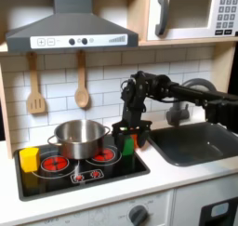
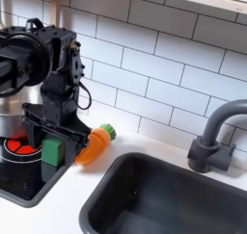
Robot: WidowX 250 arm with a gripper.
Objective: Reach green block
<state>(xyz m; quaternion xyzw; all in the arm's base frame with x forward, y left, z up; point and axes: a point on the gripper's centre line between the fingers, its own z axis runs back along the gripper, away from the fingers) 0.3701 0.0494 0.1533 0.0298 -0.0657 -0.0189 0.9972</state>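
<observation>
Green, small, cube-like toy block point(image 2: 53, 150) at right edge of black glossy stove top point(image 1: 56, 181), beside orange plastic carrot point(image 2: 92, 145). Black robot hand point(image 2: 56, 132) directly above, fingers spread wide around block, not closed. Probably light, stiff, smooth; best gripped on two flat opposite sides. Shiny steel pot point(image 1: 78, 135) nearby.

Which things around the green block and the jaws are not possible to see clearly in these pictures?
- Green block, second exterior view: top covered by gripper; contact unclear.
- First exterior view: green block too small.
- Toy carrot: its left end is behind the gripper.
- Steel pot: inside hidden by its wall.
</observation>
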